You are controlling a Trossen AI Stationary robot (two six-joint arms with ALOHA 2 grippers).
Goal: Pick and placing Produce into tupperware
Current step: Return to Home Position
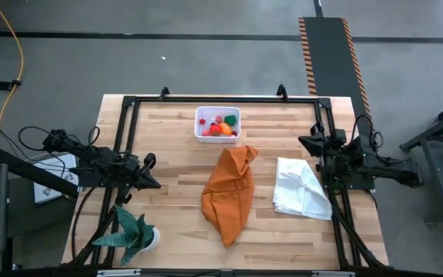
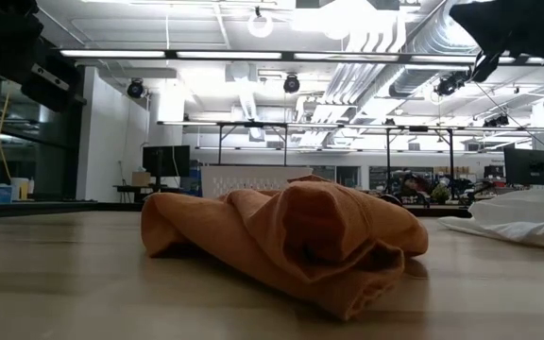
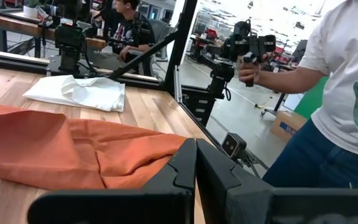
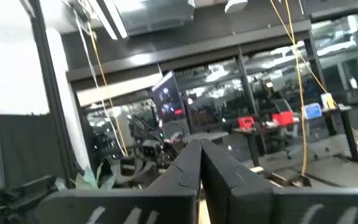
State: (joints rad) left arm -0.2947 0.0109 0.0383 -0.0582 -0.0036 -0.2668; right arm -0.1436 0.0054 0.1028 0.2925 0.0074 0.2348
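The tupperware, a small white tub, stands on the wooden table near its far edge. The produce, small red, orange and green pieces, lies inside it. In the low view the tupperware shows behind the orange cloth. My left gripper is at the table's left side, shut and empty, its fingers pointing level across the table. My right gripper is at the table's right side, shut and empty, tipped upward toward the room.
A crumpled orange cloth lies mid-table between the arms. A white cloth lies to its right, and a spiky green potted plant stands at the near left corner. A black frame rims the table. A person stands beyond it.
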